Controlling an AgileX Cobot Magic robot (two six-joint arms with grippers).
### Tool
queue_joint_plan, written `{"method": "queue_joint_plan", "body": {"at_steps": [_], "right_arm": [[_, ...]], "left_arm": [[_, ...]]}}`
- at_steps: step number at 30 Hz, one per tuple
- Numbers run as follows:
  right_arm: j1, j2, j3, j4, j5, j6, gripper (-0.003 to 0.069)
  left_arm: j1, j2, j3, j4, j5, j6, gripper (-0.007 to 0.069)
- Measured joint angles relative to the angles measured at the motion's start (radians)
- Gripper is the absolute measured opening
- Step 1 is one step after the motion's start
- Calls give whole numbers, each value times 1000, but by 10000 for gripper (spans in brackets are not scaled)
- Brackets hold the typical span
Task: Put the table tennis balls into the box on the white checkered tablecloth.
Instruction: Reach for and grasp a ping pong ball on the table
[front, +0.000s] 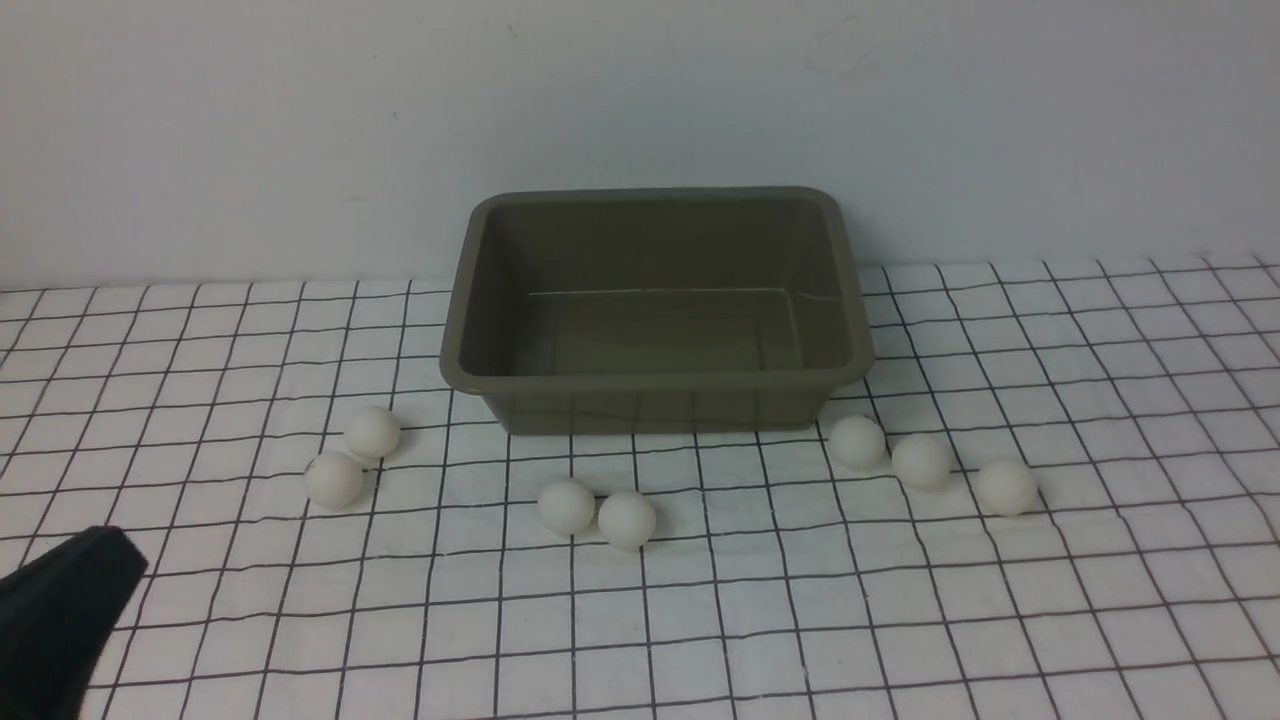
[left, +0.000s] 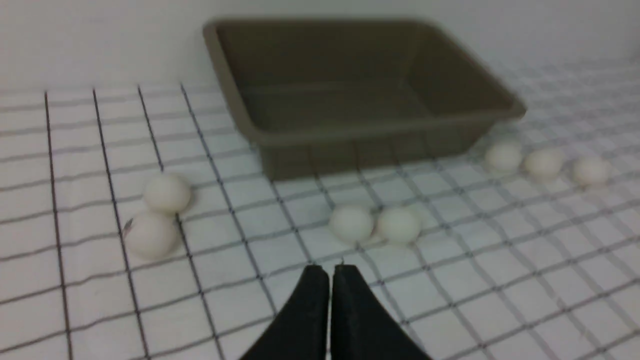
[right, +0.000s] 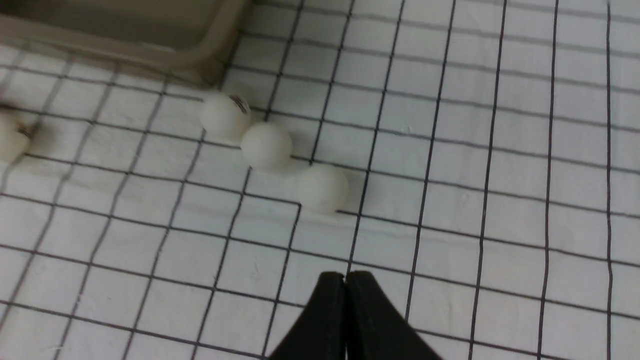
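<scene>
I'm seeing nothing done yet: the box is sitting empty at the back of the white checkered tablecloth, and all seven table tennis balls are lying on the cloth just in front of it. I'm holding the left gripper and the right gripper clenched, grasping nothing.

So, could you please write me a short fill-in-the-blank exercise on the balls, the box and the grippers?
1. The box is completely ____.
2. ____ table tennis balls lie on the tablecloth, in front of the box.
3. The left gripper and the right gripper are both ____, holding nothing.
Missing words: empty; seven; shut.
</scene>
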Motion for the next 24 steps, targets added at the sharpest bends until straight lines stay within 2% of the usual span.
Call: {"method": "queue_joint_plan", "body": {"at_steps": [2,7,10,14,16,24], "right_arm": [[34,88,-14,-55,0,56,-13],[133,287,-96,-125,2,143,-9],[151,401,-177,-127,38,147,12],[155,516,-263,-128,100,136,83],[155,572,-308,-128,122,136,144],[155,761,-465,-150,133,136,492]], "left_arm": [[0,168,-91,130,58,-36,-4],[0,457,-259,305,168,-137,-4],[0,555,-329,347,199,-148,-4],[0,602,-376,371,204,-148,-1],[0,606,-383,372,201,-147,-1],[-1,606,-387,399,197,-141,-1]]}}
